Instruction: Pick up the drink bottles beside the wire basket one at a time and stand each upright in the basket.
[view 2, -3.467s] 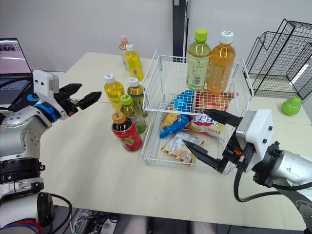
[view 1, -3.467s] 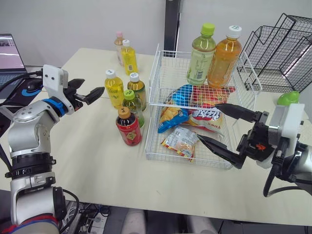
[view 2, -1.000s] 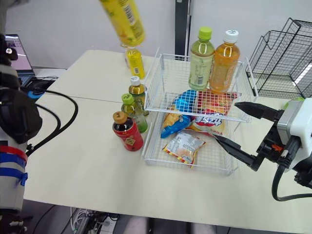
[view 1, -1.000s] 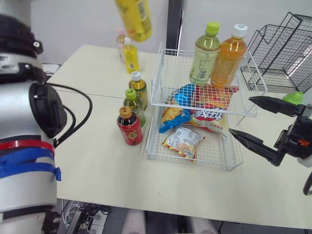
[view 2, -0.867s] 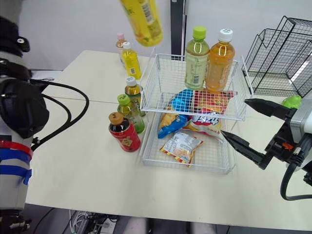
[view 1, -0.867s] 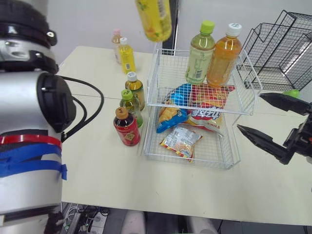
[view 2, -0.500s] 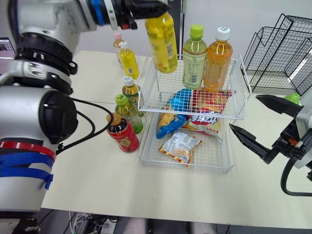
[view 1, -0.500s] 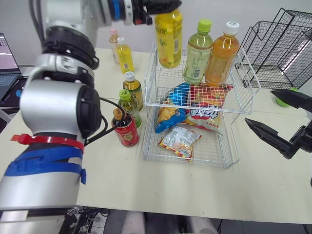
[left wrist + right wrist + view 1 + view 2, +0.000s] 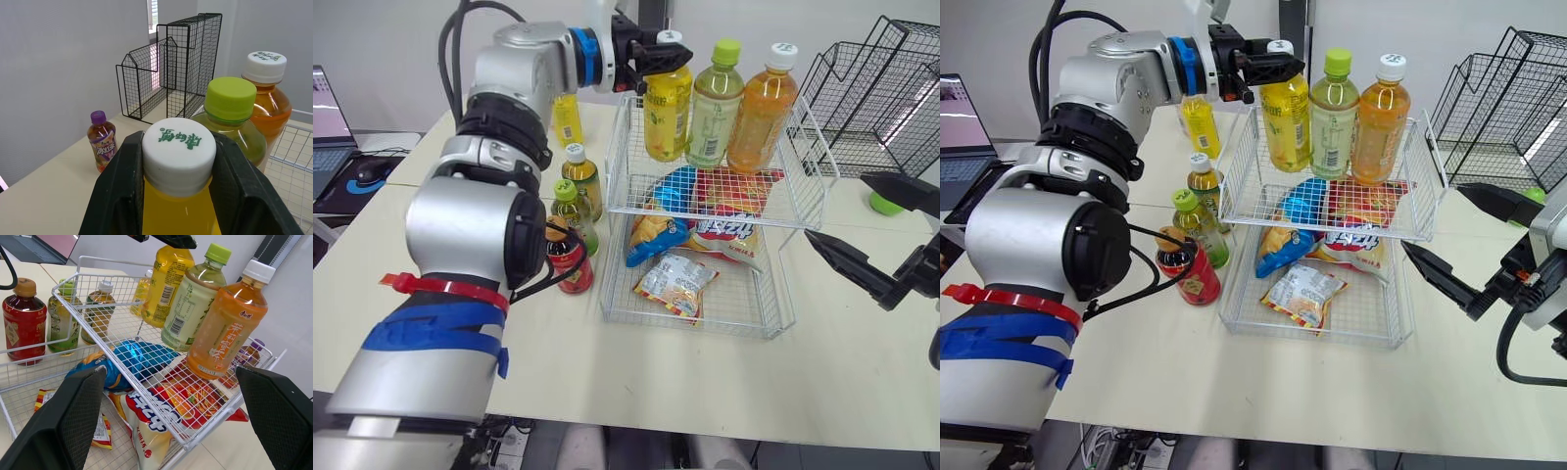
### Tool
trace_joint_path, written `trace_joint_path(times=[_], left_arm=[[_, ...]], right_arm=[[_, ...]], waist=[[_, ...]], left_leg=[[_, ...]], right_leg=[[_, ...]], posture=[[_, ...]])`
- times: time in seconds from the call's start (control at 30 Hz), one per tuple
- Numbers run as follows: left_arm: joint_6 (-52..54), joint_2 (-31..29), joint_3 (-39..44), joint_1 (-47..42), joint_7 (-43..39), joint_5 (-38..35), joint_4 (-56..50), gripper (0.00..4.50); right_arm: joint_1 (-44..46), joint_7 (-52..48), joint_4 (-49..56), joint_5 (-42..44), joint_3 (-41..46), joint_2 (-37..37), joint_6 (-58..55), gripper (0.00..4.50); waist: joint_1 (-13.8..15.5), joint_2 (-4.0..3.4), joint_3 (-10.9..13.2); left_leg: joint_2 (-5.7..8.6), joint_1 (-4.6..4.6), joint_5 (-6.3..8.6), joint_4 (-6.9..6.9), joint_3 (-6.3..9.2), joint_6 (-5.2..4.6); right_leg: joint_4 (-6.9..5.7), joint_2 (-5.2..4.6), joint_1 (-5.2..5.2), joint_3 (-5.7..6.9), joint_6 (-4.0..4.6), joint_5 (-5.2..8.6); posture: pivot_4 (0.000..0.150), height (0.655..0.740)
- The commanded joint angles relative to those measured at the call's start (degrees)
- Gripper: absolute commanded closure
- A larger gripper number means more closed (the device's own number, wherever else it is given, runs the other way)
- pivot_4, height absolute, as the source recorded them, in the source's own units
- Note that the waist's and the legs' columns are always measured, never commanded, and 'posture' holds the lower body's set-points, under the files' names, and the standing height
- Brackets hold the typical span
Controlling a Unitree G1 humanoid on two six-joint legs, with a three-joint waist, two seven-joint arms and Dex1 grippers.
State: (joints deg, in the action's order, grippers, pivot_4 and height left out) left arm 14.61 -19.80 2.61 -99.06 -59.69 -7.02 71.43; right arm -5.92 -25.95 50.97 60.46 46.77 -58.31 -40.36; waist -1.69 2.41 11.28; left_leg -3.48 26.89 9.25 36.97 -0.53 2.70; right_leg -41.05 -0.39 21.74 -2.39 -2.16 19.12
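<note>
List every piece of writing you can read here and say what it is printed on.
"康师傅", seemingly, in green on the white round cap of the yellow plastic drink bottle.
Vertical white characters on the label of the orange plastic drink bottle: too blurred to read.
Print on the red foil snack bag: too blurred.

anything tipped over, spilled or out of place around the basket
Nothing stands out. The left gripper holds the yellow bottle by its cap in the wire basket, beside the upright green bottle and orange bottle. The bottles on the table stand upright; nothing spilled.
</note>
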Motion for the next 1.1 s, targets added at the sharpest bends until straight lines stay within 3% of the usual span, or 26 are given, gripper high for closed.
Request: trace_joint_path(times=[0.03,0.27,0.3,0.77,0.93,1.1], left_arm=[[-0.89,0.07,0.84,-1.56,-0.74,-0.03,-1.51,2.26],[-0.72,-0.88,1.12,-2.0,-4.7,-0.29,-3.16,0.14],[-1.04,-1.19,1.12,-2.01,-5.19,-0.27,-3.6,0.01],[4.25,-8.26,2.54,-0.01,-12.2,-2.62,-12.87,0.01],[20.49,-18.95,2.55,11.35,-21.67,-9.11,-35.91,0.01],[36.54,-28.36,7.58,23.56,-16.51,-15.55,-54.67,0.01]], right_arm=[[0.98,0.61,0.04,-0.14,0.62,-0.63,0.42,0.0],[2.07,1.03,-0.19,-0.02,0.12,-0.93,0.11,0.0],[2.08,0.96,-0.2,-0.05,0.28,-0.83,0.15,0.0],[3.99,-1.3,-2.43,-2.06,0.42,0.36,2.73,0.0],[3.75,-3.41,-2.01,0.83,-0.24,-0.03,2.21,0.0],[7.73,-10.03,-4.79,1.09,-7.12,-1.61,4.44,0.0]], waist=[[0.0,0.0,0.0],[-0.01,-0.01,0.0],[0.0,-0.01,0.0],[-0.06,-0.02,-0.01],[-1.21,-0.27,-0.11],[-1.01,-0.27,-0.11]], left_leg=[[0.0,0.0,0.0,0.01,0.0,0.0],[0.0,-0.02,0.0,0.01,0.01,0.0],[-0.01,-0.02,0.0,0.01,0.0,0.0],[-0.02,-0.04,0.0,0.01,0.01,0.0],[-0.12,-0.15,-0.01,-0.05,-0.06,0.02],[-0.15,-0.17,-0.07,0.04,0.1,0.12]], right_leg=[[-0.01,0.0,0.0,0.0,0.0,0.0],[-0.02,0.0,-0.03,0.0,0.0,0.0],[-0.02,0.0,-0.02,0.0,0.0,0.0],[-0.04,0.0,-0.03,0.0,0.0,0.0],[-0.11,0.03,-0.02,-0.06,0.02,0.0],[-0.2,0.06,-0.11,0.04,0.05,0.02]], posture=[[0.15,0.6978],[0.15,0.6978],[0.15,0.6978],[0.15,0.6978],[0.15,0.6978],[0.15,0.6978]])
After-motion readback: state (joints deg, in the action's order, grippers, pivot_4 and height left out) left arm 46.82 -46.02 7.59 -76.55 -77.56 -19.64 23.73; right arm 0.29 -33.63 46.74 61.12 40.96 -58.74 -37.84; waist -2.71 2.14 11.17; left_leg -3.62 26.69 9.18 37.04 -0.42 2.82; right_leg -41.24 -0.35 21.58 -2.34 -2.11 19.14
